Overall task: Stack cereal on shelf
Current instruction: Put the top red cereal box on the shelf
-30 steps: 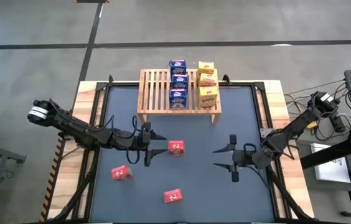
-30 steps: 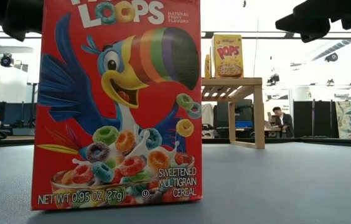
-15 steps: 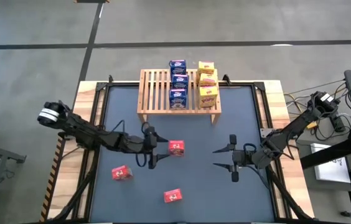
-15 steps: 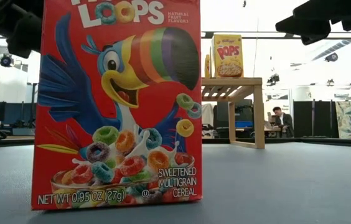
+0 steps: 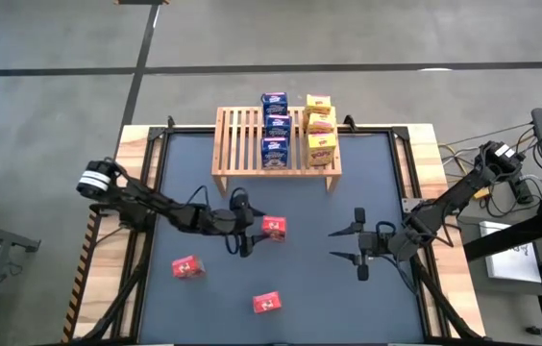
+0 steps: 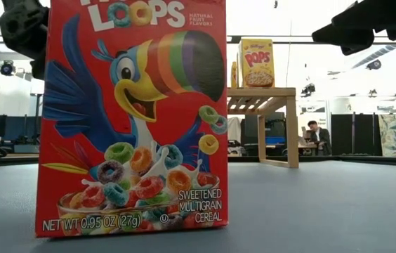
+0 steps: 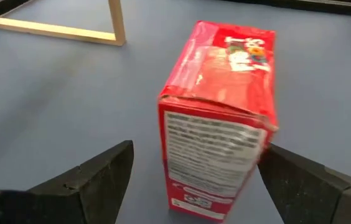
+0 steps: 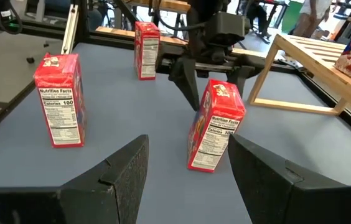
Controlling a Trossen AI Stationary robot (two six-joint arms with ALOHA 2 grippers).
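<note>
Your low view is mostly filled by a Froot Loops box (image 6: 131,116), left gripper (image 5: 243,235) spread around the middle red box (image 5: 273,227), right gripper (image 5: 357,242) spread and waiting, blue and yellow boxes on the shelf (image 5: 242,139), dark mat (image 5: 367,183), office behind.

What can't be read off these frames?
- Low view: the near red box fills the frame and hides the box that the left claw straddles.
- Low view: blue boxes on the shelf are hidden; only a yellow box shows.
- Left wrist view: box's side print is blurred.
</note>
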